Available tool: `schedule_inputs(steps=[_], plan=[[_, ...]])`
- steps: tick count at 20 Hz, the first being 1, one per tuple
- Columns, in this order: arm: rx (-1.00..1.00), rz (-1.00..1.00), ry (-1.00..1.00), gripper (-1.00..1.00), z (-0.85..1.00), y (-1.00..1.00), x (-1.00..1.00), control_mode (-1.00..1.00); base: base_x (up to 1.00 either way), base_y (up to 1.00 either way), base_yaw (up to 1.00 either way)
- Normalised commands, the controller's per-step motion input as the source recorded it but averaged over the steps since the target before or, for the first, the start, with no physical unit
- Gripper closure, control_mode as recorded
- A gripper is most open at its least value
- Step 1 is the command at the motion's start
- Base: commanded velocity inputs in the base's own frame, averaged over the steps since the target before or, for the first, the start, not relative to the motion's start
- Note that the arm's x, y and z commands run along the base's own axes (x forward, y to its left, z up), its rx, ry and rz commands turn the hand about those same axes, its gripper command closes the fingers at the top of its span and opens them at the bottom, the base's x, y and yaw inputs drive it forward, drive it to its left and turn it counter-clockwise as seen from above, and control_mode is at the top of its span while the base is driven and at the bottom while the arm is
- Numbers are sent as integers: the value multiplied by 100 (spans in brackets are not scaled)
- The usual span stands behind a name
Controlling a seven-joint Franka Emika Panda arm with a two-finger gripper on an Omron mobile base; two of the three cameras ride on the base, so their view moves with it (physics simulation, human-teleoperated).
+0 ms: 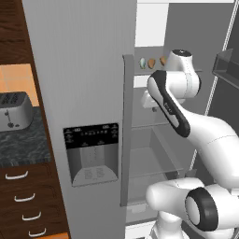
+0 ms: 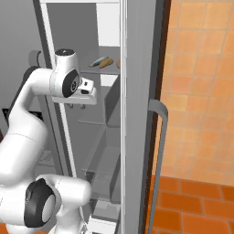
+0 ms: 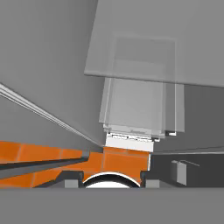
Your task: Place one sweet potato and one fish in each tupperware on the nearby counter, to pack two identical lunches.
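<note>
From behind the arm on its left, we look forward, close up, at the fridge (image 1: 79, 93), with its open compartment at right of frame. From behind on its right, we see that same open fridge interior (image 2: 107, 137) at frame centre. Our hand camera looks steeply down past glass shelves (image 3: 140, 105) to the orange floor (image 3: 43, 153).

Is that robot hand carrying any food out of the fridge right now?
No: the gripper hangs below the shelf where the fish lies, its fingertips apart with no food between them.
</note>
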Motion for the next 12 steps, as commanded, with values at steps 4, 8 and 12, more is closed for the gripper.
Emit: schedule_inputs(steps=[4,8,12], plan=[[0,0,-20,-100,9,-26,-16,-100,0,0,0],[0,-2,-31,-100,32,-43,-1,-100,0,0,0],[0,0,-25,-100,34,-15,0,-100,0,0,0]])
